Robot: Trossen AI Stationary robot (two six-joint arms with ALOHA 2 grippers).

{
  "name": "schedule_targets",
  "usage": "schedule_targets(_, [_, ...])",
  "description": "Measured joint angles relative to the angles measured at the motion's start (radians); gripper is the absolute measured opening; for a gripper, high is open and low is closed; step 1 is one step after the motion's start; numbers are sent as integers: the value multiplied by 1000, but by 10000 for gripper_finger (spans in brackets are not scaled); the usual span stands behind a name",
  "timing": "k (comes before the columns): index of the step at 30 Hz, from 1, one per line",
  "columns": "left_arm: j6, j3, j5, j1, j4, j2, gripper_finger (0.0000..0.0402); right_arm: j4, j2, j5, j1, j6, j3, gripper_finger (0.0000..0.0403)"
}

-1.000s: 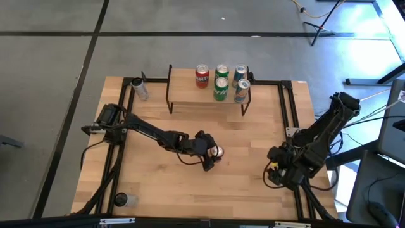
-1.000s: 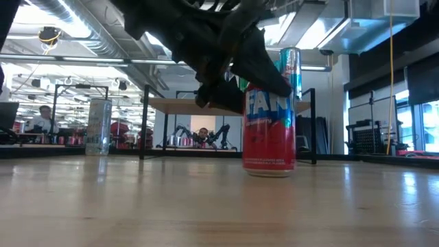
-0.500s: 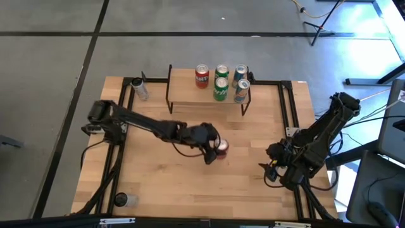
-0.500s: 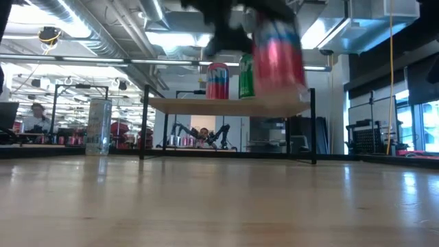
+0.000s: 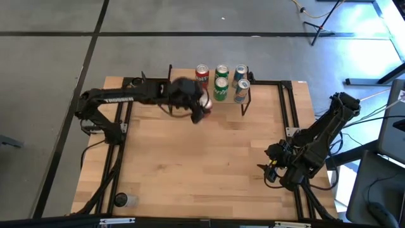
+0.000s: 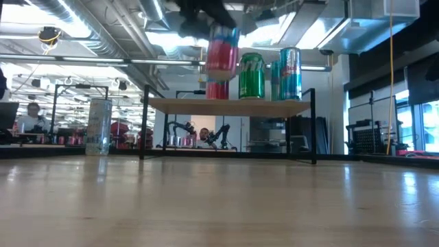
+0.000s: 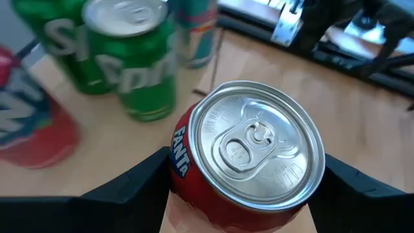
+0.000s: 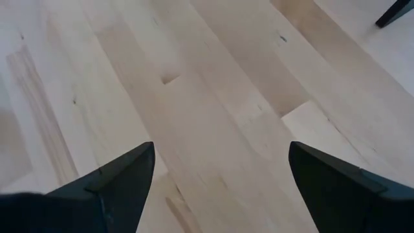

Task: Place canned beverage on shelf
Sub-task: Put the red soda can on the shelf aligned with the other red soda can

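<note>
Above shelf (image 5: pixel 190 96), left hand (image 5: pixel 197 107) gripping Fanta can (image 7: pixel 249 162)

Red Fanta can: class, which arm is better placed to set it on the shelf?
The left. Its claw already grips the red Fanta can, raised beside the shelf. The right claw is open and empty, low over the table's right side.

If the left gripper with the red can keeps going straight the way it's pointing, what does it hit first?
Probably the tabletop in front of the shelf. The left gripper, holding the red Fanta can, points down and to the right, past the front of the cans; depth is unclear, so the shelf's front edge might come first.
</note>
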Motion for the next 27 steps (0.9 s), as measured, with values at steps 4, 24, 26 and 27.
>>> schedule_targets(4, [61,0,54,96,-5,9,265,8,0,3,0,5,0,342])
schedule_targets(24, [174,-1,113,248,60,87,281,-7,0,77,0,45,0,342])
schedule_targets(26, [177,-1,102,244,59,87,299,-7,0,83,0,45,0,342])
schedule_targets(27, [178,-1,96,242,61,86,307,-7,0,84,0,45,0,342])
